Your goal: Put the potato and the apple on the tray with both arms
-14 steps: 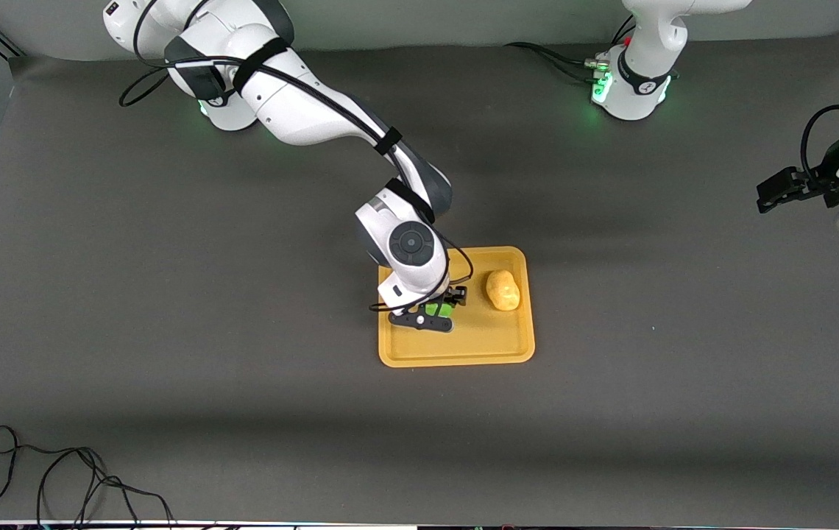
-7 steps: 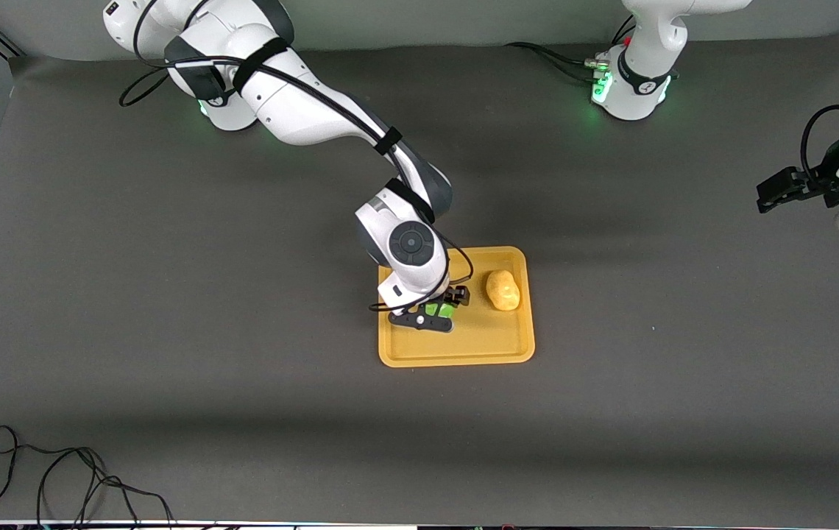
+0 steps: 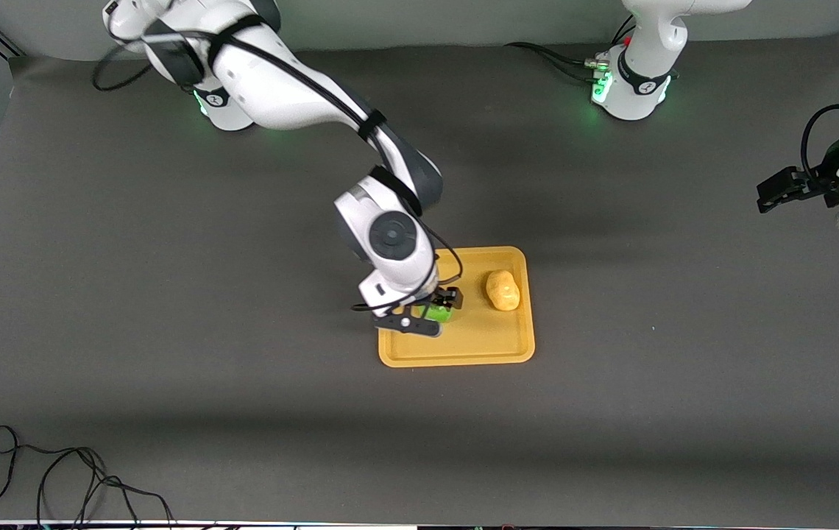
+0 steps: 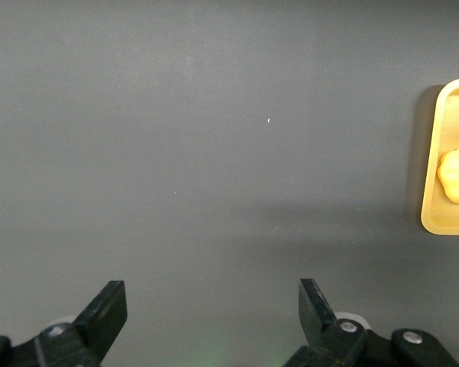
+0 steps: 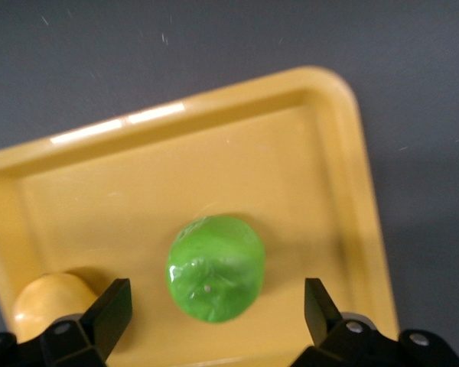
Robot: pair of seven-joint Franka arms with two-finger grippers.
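Right gripper raised, open over apple

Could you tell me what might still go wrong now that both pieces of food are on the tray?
The right hand is open, its fingers wide of the apple; pulling away sideways rather than straight up could clip it. The round apple sits loose on the tray and might roll toward the potato or the low rim. The left hand waits open, well clear.

We see a bright green glossy apple and a pale yellow-tan potato on an orange-yellow tray. Our arms are white with grey joints; both grippers, right and left, are black. The table is plain dark grey.
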